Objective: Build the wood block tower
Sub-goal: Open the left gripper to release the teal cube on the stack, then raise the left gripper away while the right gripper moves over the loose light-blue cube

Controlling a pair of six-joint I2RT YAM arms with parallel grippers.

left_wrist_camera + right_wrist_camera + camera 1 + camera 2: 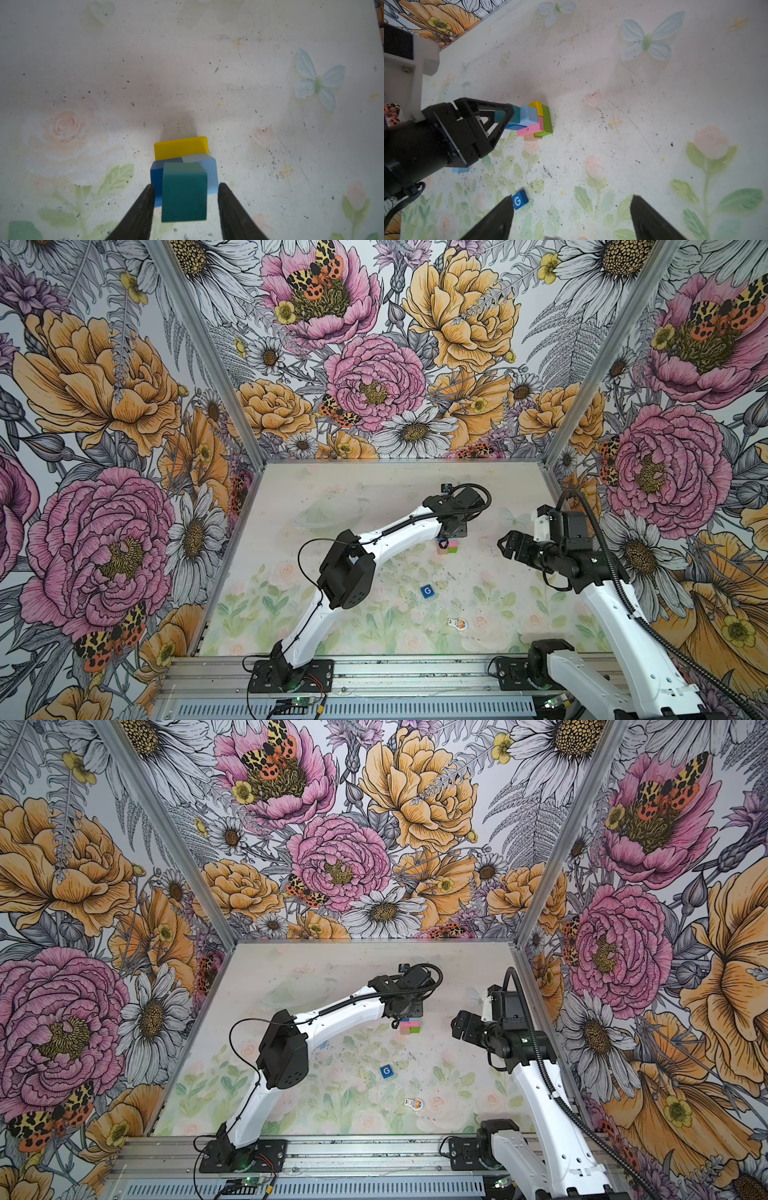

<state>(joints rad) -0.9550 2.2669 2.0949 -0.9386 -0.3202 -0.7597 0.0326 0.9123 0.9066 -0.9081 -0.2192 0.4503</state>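
status: the tower (537,118) stands near the middle of the table (654,93). plain-wood, green, pink and yellow oblongs form its lower tiers, with a dark blue and a light blue cube above them. the teal cube (184,191) rests on those two cubes.

the left gripper (186,186) straddles the teal cube with its jaws apart. a gap shows on each side, so nothing is clamped. the right gripper (571,197) hangs off to one side, jaws wide apart and empty.

remaining, by judgement: the g cube (427,591) lies loose, well apart from the tower. a light blue block (460,170) lies partly hidden behind the left gripper's body.

containers: none in view. the loose blocks lie directly on the table.
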